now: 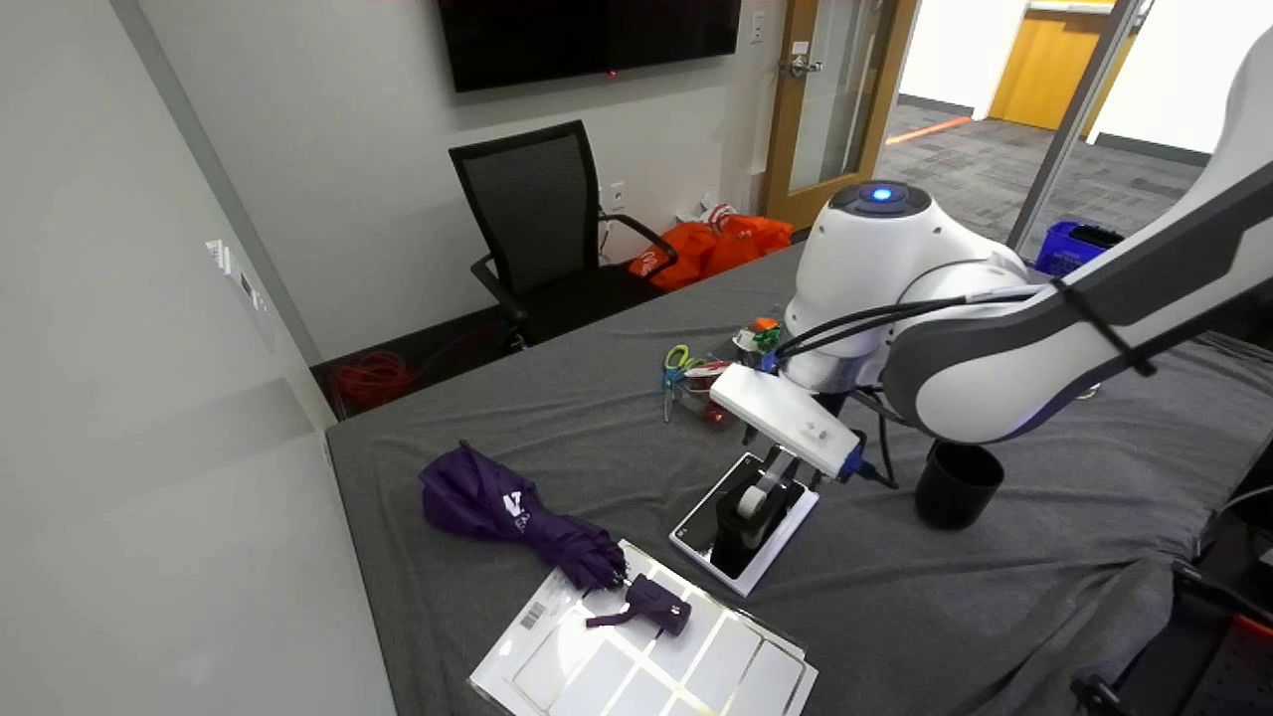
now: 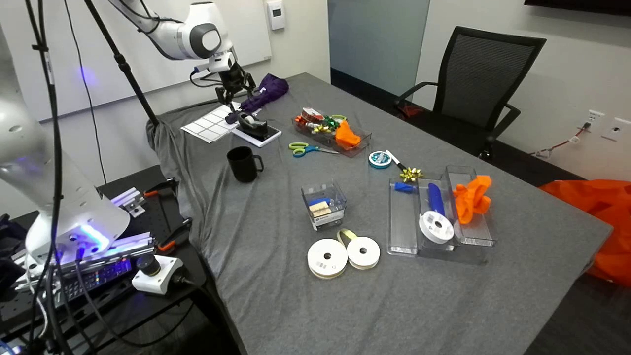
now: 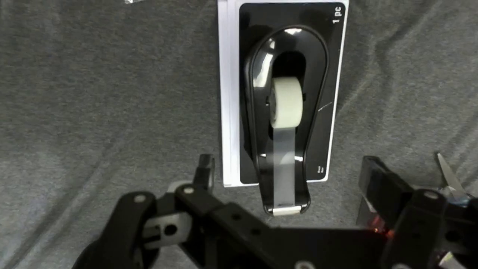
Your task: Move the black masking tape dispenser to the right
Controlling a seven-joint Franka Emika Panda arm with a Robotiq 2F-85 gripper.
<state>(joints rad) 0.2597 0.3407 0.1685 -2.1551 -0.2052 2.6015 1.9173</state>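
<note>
Tool [image 3: 287, 166], one: two black jointed fingers [image 3: 204, 173] are spread wide, one seen on each side of the narrow end of the black tape dispenser [image 3: 262, 127] in the wrist view, a gap being shown at both sides.

Black tape dispenser, one: glossy, teardrop-shaped, fitted with one whitish tape roll [image 3: 286, 102] from which a translucent strip is stretched to the narrow end. It is carried on one flat, rectangular, white-bordered black box [image 3: 323, 142], over whose edge that end is projected.

Mug [image 2: 241, 165], one: black, cylindrical, with one handle; placed upright near the box.

Umbrella [image 1: 487, 502], one: folded purple cloth, marked in white. Its handle is laid across white gridded label sheets [image 1: 711, 661], whose number cannot be told.

Scissors [image 2: 309, 148], one pair: silvery blades, green and blue handles; laid beside a clear plastic tray [image 2: 359, 147].

Bin [image 2: 328, 191], one: small, boxy, clear plastic.

White spools [image 2: 328, 266], three: disc-shaped; two are laid just beside each other, and the third is held in a clear plastic organiser [image 2: 403, 241] of three side-by-side compartments, near a smooth blue roll [image 2: 436, 197]. One crumpled orange piece [image 2: 472, 199] is held in an outer compartment.

Surface [image 2: 443, 296], one: covered with wrinkled grey cloth.
</note>
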